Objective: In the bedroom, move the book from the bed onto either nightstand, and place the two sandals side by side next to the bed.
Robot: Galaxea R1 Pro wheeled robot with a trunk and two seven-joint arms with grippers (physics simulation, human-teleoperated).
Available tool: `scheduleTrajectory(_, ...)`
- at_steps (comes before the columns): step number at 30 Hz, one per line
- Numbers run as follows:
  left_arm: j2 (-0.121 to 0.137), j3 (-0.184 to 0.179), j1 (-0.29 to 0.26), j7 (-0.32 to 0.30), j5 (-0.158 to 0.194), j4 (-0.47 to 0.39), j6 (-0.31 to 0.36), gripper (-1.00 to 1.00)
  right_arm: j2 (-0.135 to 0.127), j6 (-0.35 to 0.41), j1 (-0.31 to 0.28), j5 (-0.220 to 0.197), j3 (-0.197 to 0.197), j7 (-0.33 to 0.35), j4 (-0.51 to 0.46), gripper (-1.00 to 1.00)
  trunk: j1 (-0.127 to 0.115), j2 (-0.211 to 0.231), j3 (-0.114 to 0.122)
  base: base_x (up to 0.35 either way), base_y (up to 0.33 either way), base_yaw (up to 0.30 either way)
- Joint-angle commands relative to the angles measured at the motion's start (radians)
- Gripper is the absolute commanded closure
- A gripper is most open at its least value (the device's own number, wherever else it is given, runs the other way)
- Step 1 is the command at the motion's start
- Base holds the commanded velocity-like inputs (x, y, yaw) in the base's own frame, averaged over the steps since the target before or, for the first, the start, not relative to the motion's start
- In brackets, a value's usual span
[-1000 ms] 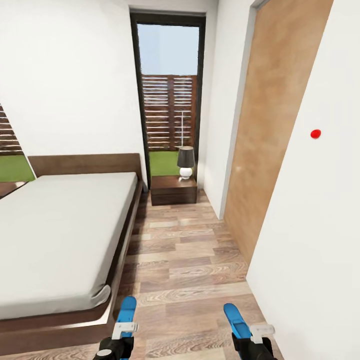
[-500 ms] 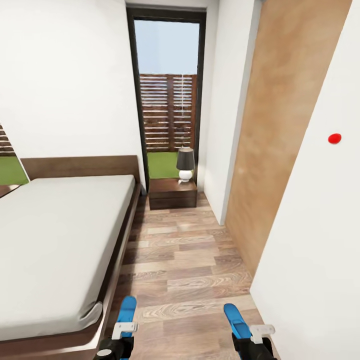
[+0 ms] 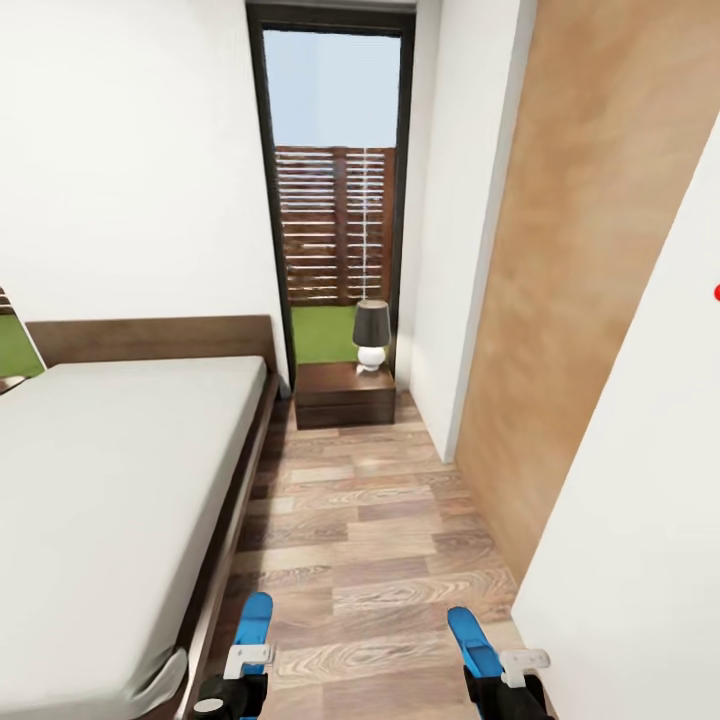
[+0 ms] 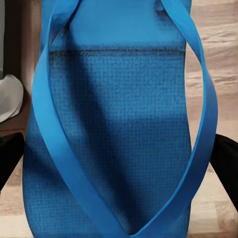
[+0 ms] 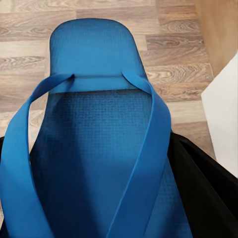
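Note:
Each gripper carries one bright blue sandal. My left gripper (image 3: 240, 682) is shut on the left sandal (image 3: 255, 618), whose sole and straps (image 4: 119, 124) sit between dark fingers (image 4: 225, 161). The other sandal (image 3: 468, 634) is clamped in my right gripper (image 3: 497, 682); its heel end (image 5: 91, 49) hangs over the plank floor. The bed (image 3: 110, 470) with its bare off-white mattress lies to the left. A dark nightstand (image 3: 345, 397) stands at the far end of the aisle below the window. The book is out of view.
A grey-shaded lamp (image 3: 371, 335) sits on the nightstand. A wood-panel door (image 3: 570, 300) and white wall (image 3: 640, 560) close in on the right. The wood floor aisle (image 3: 370, 520) runs between bed and wall toward the tall window (image 3: 335, 180).
The whole view has shifted: the camera has moved forward along the aisle, so the bed slides left and the right wall looms closer. Both grippers still hold their sandals the same way.

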Motion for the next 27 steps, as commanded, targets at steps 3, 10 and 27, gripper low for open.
scheduleTrajectory(3, 0.000, -0.008, -0.001, 0.005, 0.009, 0.001, -0.004, 1.00, 0.001, -0.002, -0.001, 0.006, -0.005, 0.006, 0.001, 1.00, 0.001, -0.002, -0.002, 0.337, 0.000, 0.000)
scheduleTrajectory(10, 0.000, -0.008, -0.001, 0.005, 0.009, 0.001, -0.004, 1.00, 0.000, -0.002, -0.001, 0.007, -0.005, 0.006, 0.001, 1.00, 0.001, -0.002, -0.002, 0.337, 0.000, 0.000)
scheduleTrajectory(27, 0.001, -0.009, -0.001, 0.005, 0.009, 0.001, -0.004, 1.00, 0.001, -0.002, -0.001, 0.010, -0.003, 0.006, 0.020, 1.00, 0.001, -0.002, -0.002, 0.337, 0.000, 0.000)
